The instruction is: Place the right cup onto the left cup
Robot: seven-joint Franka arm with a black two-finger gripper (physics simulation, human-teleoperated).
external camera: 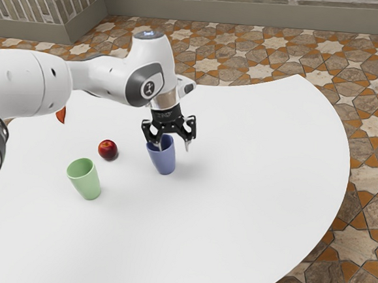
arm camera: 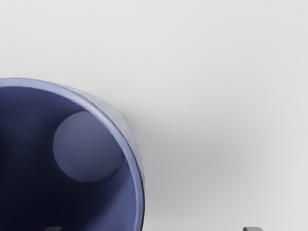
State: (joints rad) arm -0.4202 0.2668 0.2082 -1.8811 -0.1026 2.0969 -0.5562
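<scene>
Running from the exterior view's left, the first of the task's things is the green cup (external camera: 86, 182), upright and well apart from the hand, back toward the arm's base. No other cup sits on it, so the stacking is not done; I judge it to be the left cup, the one meant to receive. Next comes the red apple (external camera: 108, 149), also on the arm-base side of the hand but nearer to it, apart from both cups. Then the blue cup (external camera: 164, 162), upright on the tabletop (external camera: 270, 187) just under the hand, most likely the right cup. Last is the hand (external camera: 173, 145), spread wide and gripping nothing: one finger is over the cup's mouth, the other outside it, with the right wall between them. By my reading, the approach is mostly done and the rest remains: perhaps a little lowering, closing on that wall, lifting, carrying back toward the arm's base, seating the blue cup on the green cup and letting go
</scene>
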